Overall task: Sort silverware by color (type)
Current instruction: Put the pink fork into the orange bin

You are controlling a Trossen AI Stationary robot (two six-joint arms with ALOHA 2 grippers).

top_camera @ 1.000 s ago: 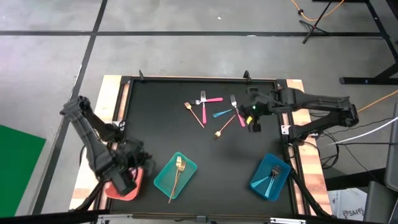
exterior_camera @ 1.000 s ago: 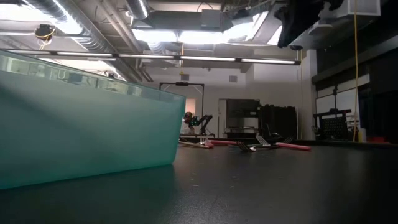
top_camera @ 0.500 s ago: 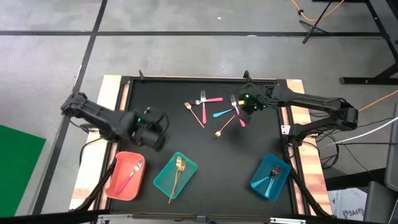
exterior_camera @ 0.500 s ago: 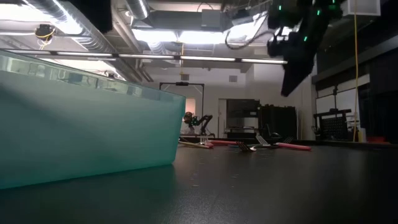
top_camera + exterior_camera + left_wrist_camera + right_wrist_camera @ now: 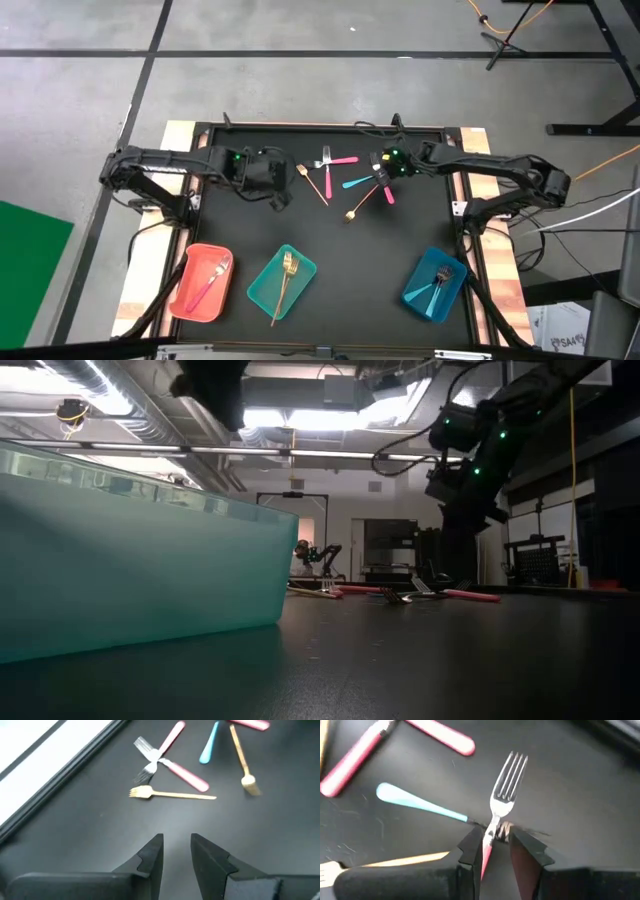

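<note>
Loose silverware lies flat in the middle of the black table (image 5: 250, 230): a gold fork (image 5: 170, 795), two crossed pink-handled forks (image 5: 167, 757), a light-blue-handled piece (image 5: 417, 802), another gold piece (image 5: 357, 206) and a pink-handled fork (image 5: 502, 790). My right gripper (image 5: 492, 845) is open and low over that last fork, one finger on each side of its neck. My left gripper (image 5: 176, 851) is open with nothing in it, above bare table left of the pile.
Three trays stand along the near edge. A pink tray (image 5: 190, 300) holds a pink fork, a teal tray (image 5: 268, 290) two gold forks, and a blue tray (image 5: 420, 295) blue pieces. The table's raised rim (image 5: 320, 127) runs just behind the pile.
My left gripper has swung from over the pink tray toward the far edge and the pile, rolling as it went; a pink fork now shows in that tray. My right gripper has rolled and come down toward the far left, onto the pink-handled fork.
</note>
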